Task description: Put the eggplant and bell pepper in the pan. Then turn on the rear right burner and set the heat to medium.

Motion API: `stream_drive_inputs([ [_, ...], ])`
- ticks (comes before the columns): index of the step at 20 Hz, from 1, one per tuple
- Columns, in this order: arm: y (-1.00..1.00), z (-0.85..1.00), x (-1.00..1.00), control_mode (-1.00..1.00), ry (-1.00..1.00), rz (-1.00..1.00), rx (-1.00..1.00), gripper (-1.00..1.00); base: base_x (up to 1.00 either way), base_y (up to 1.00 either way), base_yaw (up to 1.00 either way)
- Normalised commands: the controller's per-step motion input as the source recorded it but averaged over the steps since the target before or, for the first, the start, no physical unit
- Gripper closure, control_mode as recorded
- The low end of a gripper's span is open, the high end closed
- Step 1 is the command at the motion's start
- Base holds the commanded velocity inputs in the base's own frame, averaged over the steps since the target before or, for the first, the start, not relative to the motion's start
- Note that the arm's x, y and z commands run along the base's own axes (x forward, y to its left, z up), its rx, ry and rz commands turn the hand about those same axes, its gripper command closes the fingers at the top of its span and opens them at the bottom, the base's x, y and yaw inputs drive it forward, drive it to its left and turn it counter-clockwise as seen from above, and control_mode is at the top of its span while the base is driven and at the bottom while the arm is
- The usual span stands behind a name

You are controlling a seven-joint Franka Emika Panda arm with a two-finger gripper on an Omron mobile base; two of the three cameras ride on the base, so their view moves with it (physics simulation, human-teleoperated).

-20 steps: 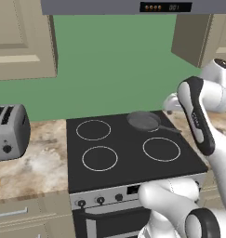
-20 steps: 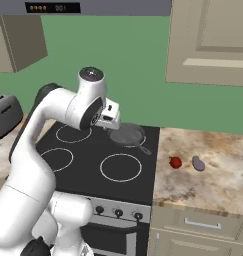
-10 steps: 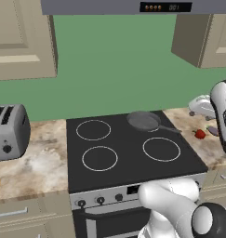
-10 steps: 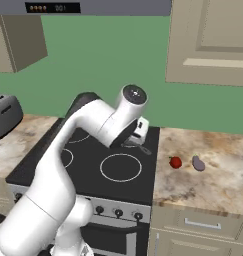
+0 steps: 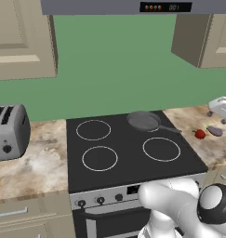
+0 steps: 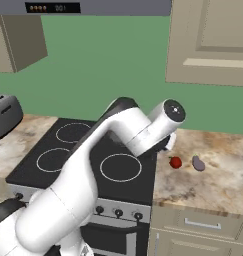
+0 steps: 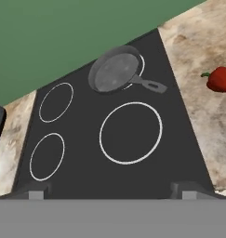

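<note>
- Looking through the hand view, I see my gripper [image 7: 112, 191] released, tips spread wide at the bottom edge.
- Pan [image 7: 113, 72] sits upper centre, on the rear right burner [image 7: 138, 69].
- Bell pepper [image 7: 220, 79] lies on the counter [image 7: 205, 42], far right.
- Eggplant [image 6: 198, 163] rests just beside it in the right base view.

Rear wall [image 5: 114, 69] is plain green, with beige panelled cabinets [image 5: 22, 39] mounted high at both sides and a grey range hood [image 5: 133, 6] with a small display between them. A black glass stove [image 5: 128, 153] with a row of front knobs [image 5: 100, 200] is set into a mottled beige stone surface [image 5: 35, 162] over beige drawers [image 6: 203, 227]. A grey toaster [image 5: 9, 131] stands on the surface left of the stove.
</note>
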Motion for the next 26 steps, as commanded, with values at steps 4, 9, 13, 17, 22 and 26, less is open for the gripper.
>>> stream_drive_inputs([
  [4, -0.49, -0.29, 0.0, -1.0, 0.0, -0.04, 0.01, -1.0, 0.0, 0.0, 0.0],
  [9, -0.45, -0.34, 0.0, -1.0, 0.01, -0.03, 0.0, -1.0, 0.0, 0.0, 0.0],
  [13, -0.31, -0.37, 0.0, -1.0, 0.02, -0.03, 0.0, -1.0, 0.0, 0.0, 0.0],
  [17, -0.11, -0.34, 0.04, -1.0, 0.01, -0.06, 0.0, -1.0, 0.0, 0.0, 0.0],
  [22, 0.0, -0.28, 0.25, -1.0, 0.08, -0.06, 0.0, -1.0, 0.0, 0.0, 0.0],
  [26, 0.0, -0.25, 0.36, -1.0, 0.1, -0.03, 0.0, -1.0, 0.0, 0.0, 0.0],
])
